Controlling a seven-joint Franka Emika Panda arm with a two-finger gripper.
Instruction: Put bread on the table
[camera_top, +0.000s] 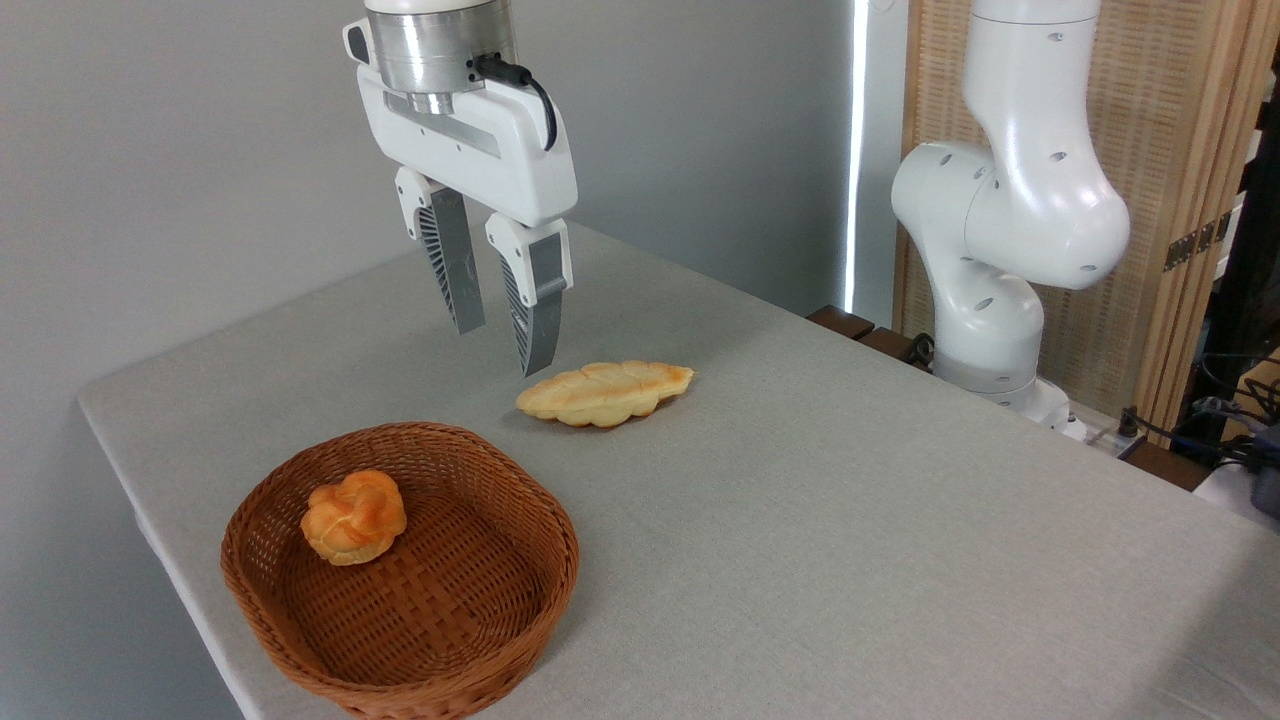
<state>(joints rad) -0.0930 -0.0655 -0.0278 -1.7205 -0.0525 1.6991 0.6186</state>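
Grey table (850, 520), bread (605, 391) lying flat, pincer (503, 350) empty, parted wide, hovering well above its left end

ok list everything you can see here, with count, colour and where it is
bread: one, pale golden braided loaf, lying flat on the table behind the basket, clear of it
bun: one, orange, knotted, inside the basket toward its left side
basket: one, brown wicker, near the table's front left edge
table: one, light grey, cloth-like, fills most of the view
screen: one, tan woven with wooden frame, behind the arm at right
cables: several, dark, at far right past the table edge
arm: one, white, base at right behind the table
tool: one, white with grey fingers, open, empty, hanging above the table just left of the bread
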